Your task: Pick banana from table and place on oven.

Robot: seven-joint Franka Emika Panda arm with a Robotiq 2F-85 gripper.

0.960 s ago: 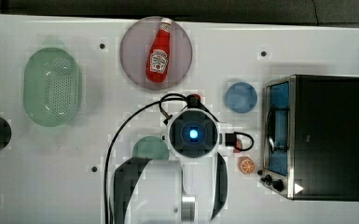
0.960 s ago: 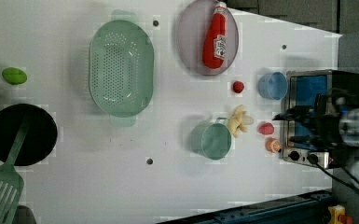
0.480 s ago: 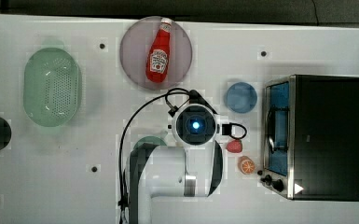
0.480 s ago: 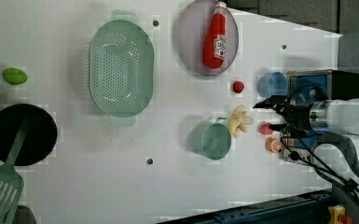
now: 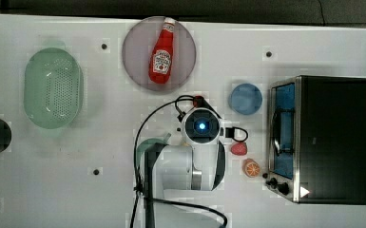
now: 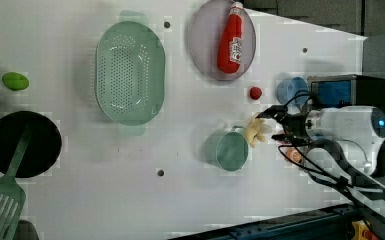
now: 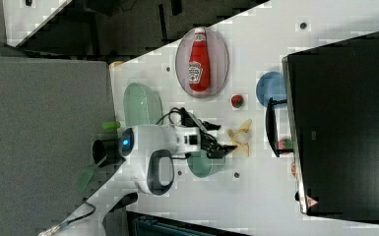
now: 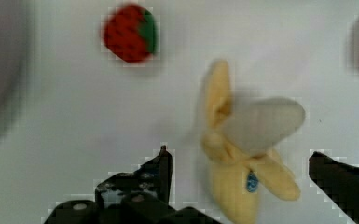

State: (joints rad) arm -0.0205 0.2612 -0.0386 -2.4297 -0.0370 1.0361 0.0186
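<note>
Two black fingers (image 8: 161, 168) of my end effector (image 8: 242, 182) stand spread wide apart, and the banana (image 8: 247, 149) lies on the white bench (image 8: 74, 116) in the gap between them, ungripped. In the left view the end effector (image 6: 278, 125) sits at the banana's (image 6: 256, 131) three o'clock, a green cup (image 6: 226, 150) just beside the fruit at eight o'clock. A strawberry (image 6: 255, 93) lies at its twelve o'clock. The oven (image 6: 350, 90) stands beyond the arm.
</note>
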